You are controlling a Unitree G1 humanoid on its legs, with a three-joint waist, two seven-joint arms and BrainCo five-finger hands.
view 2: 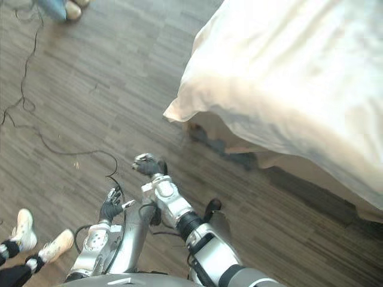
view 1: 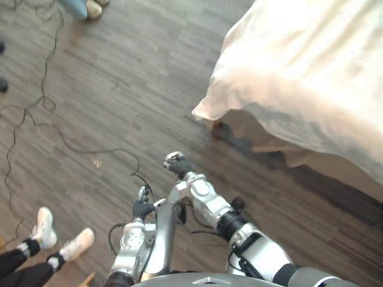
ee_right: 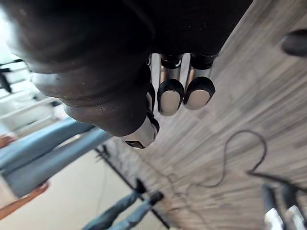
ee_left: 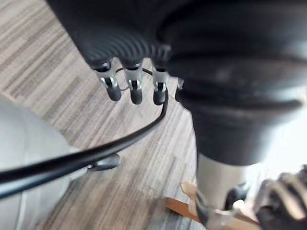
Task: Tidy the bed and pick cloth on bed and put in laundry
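The bed's white duvet [view 1: 299, 78] takes up the upper right, and one corner [view 2: 176, 113] hangs over the bed's edge above the wooden floor. Under it shows the bed's pale base [view 1: 341, 170]. No separate piece of clothing is visible on the part of the bed I see. My right hand [view 1: 178, 162] is held up low in the middle, well short of the duvet corner, fingers [ee_right: 184, 91] curled and holding nothing. My left hand [view 1: 142, 208] sits just below and left of it, fingers [ee_left: 134, 88] open, also empty.
A person's white shoes [view 1: 45, 230] stand at the lower left, close to my left arm. Another person's feet [view 1: 90, 7] are at the top left, and legs in blue trousers [ee_right: 48, 148] show in the right wrist view. Wooden floor [view 1: 119, 89] lies between me and the bed.
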